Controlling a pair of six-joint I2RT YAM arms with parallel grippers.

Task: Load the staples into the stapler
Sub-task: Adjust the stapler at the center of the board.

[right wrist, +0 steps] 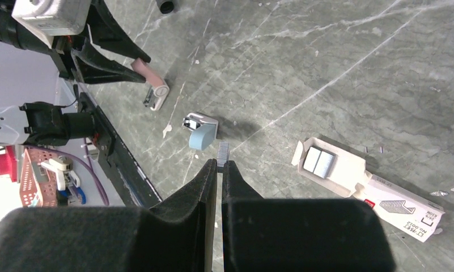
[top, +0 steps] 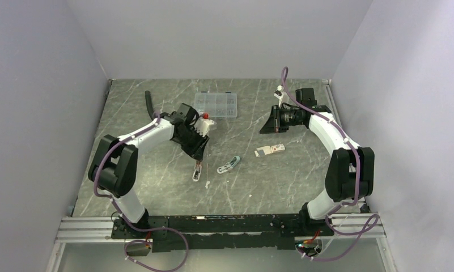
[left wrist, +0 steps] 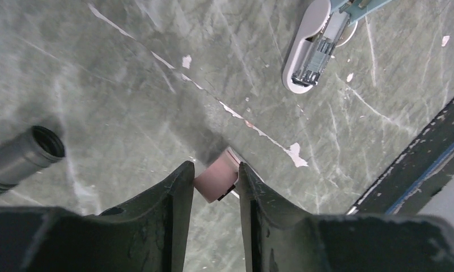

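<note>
Where its fingertips meet, the right tool (right wrist: 220, 164) is clenched on a short grey strip of staples (right wrist: 223, 152), held above the desk (top: 156, 192) right of centre. The left tool (left wrist: 215, 165) brackets the pink stapler (left wrist: 216, 182) left of centre, jaws close on either side, though I cannot tell whether they press it. The blue stapler (right wrist: 202, 135) lies open just right of it, and the white carton (right wrist: 383, 195) lies further right, holding more staples.
</note>
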